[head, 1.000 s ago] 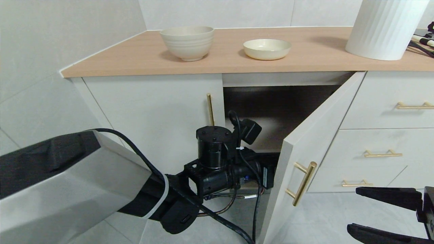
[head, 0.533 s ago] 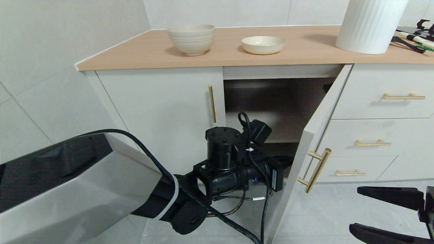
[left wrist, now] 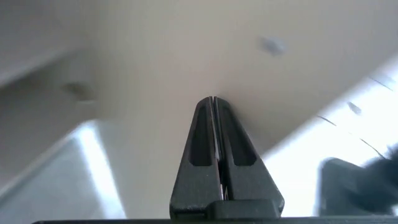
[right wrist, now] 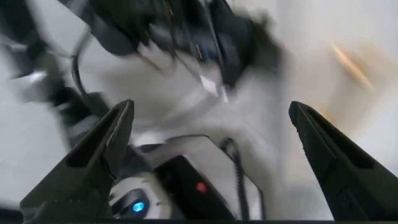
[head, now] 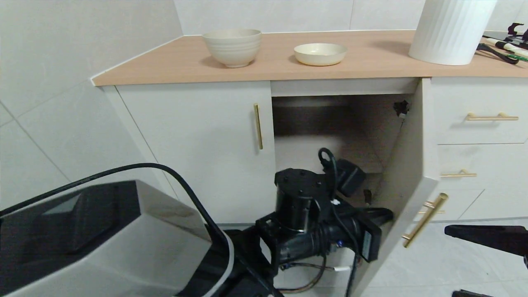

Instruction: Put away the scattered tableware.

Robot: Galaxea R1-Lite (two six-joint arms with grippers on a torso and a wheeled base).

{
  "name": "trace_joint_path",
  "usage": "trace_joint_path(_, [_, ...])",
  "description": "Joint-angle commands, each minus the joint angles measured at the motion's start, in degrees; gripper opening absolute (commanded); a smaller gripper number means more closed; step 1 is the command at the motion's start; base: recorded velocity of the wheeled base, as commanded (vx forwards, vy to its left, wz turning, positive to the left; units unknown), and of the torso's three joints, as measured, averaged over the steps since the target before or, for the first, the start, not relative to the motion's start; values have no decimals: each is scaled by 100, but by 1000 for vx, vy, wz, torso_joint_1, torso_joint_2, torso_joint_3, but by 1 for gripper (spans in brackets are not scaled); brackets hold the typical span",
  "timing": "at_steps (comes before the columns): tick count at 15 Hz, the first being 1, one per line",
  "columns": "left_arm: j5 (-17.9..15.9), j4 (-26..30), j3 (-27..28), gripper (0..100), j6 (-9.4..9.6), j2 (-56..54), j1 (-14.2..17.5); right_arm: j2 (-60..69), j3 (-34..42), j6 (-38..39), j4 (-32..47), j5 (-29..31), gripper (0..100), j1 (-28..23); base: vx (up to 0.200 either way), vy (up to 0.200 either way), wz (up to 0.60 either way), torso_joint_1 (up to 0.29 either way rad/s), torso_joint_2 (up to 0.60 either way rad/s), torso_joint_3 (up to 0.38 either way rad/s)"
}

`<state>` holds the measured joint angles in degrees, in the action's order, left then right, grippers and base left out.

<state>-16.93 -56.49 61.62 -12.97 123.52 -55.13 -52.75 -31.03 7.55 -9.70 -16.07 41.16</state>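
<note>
Wooden countertop (head: 165, 66) carries the ribbed bowl (head: 233, 46) and shallow dish (head: 320, 53) side by side, well above both grippers; left gripper (left wrist: 213, 124), clenched on nothing, sits low inside the open cabinet door (head: 412, 165); right gripper (right wrist: 210, 112), spread wide, hangs low at right; the left arm looks nearer the bowl.

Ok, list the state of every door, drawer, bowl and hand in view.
Right cabinet door: swung open.
Left cabinet door: shut.
Drawers: all shut.
Deep bowl: upright on the countertop.
Shallow bowl: upright, empty.
Left hand: shut, holding nothing.
Right hand: open, empty.
</note>
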Motion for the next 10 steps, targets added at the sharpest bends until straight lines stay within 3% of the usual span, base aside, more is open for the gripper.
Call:
trace_joint_path(1, [138,7,-19,0,14,-82,-517,406,26,-16,-5,-292,100,59,0,0,0,0,0,0])
trace_joint_path(4, [225,7,-124,0,14,-161,-587,485,26,-122,4,-511,100,15,0,0,0,0,0,0])
trace_joint_path(7, [744,-20,-599,0,58,-671,222,-227,-35,-87,-23,-37,100,-81,0,0,0,0,0,0])
trace_joint_path(9, [1043,-178,-1021,0,401,-1022,837,-772,-97,-87,-190,200,100,-275,0,0,0,0,0,0])
trace_joint_path(10, [1298,-345,-1407,0,699,-1348,1276,-1185,-220,-87,-401,244,100,-371,0,0,0,0,0,0])
